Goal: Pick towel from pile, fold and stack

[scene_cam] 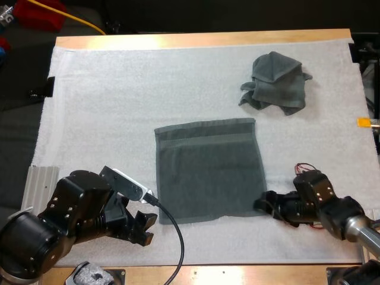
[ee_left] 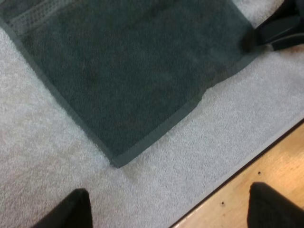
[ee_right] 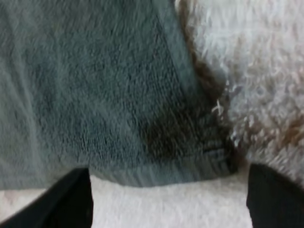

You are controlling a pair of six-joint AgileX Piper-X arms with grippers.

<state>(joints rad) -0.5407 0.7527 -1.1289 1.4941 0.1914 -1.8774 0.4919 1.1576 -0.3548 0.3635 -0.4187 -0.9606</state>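
Black fingers [ee_left: 71, 211] spread wide on the left gripper [scene_cam: 145, 228], with nothing held between them. Hovers high over the white mat [scene_cam: 119, 95], just off the near left corner of the flat towel [scene_cam: 208, 172] and clear of its cloth. Beneath, plain mat pile, with the wooden tabletop [ee_left: 273, 166] close along the mat's near edge.

Across the towel, at its near right corner, the right gripper [scene_cam: 264, 205], likewise wide open and clamped on nothing. Sits low at the hem, with the dark grey-green corner just ahead of the gap between its fingers and white mat on both sides of it. Cannot tell whether either fingertip touches the cloth.

Between the two arms, the flat towel itself: spread out in one layer on the mat, roughly square, with a woven band running near its far edge.

Farther off, toward the far right of the mat, a crumpled towel [scene_cam: 276, 83] of the same colour, bunched in loose folds, well apart from the flat one and from both arms.
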